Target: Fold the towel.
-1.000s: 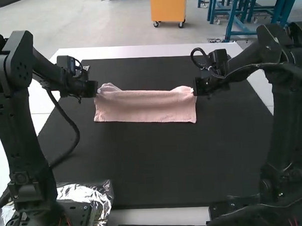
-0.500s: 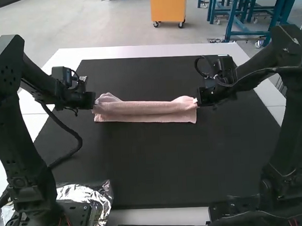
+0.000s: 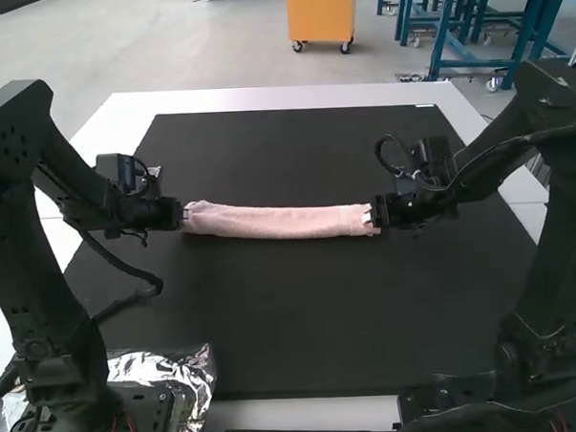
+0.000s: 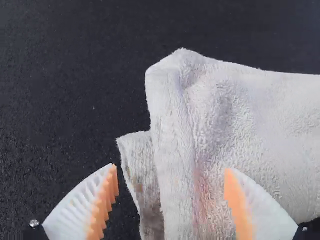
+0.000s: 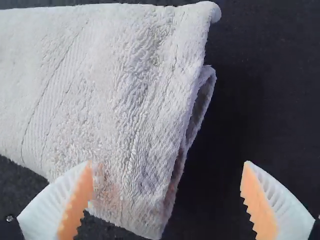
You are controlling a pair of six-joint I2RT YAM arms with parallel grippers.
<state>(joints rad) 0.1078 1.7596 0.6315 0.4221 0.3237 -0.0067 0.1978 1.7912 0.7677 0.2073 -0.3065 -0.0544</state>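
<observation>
The pink towel (image 3: 279, 222) lies folded into a long narrow strip across the black mat. At its left end is my left gripper (image 3: 185, 217), and my right gripper (image 3: 372, 215) is at its right end. In the left wrist view the left gripper (image 4: 172, 167) stands open, its fingers apart over the layered end of the towel (image 4: 220, 115). The right wrist view has the right gripper (image 5: 167, 162) open as well, one finger over the towel (image 5: 115, 100) and the other over the mat, with folded layers showing at the towel's edge.
A black mat (image 3: 302, 311) covers most of the white table (image 3: 283, 99) around the towel. Crumpled foil (image 3: 171, 374) lies by the left arm's base at the near edge.
The towel's far part has come over toward the near side, making a narrower strip. Both grippers have moved nearer from the far side and let go of the towel's ends.
</observation>
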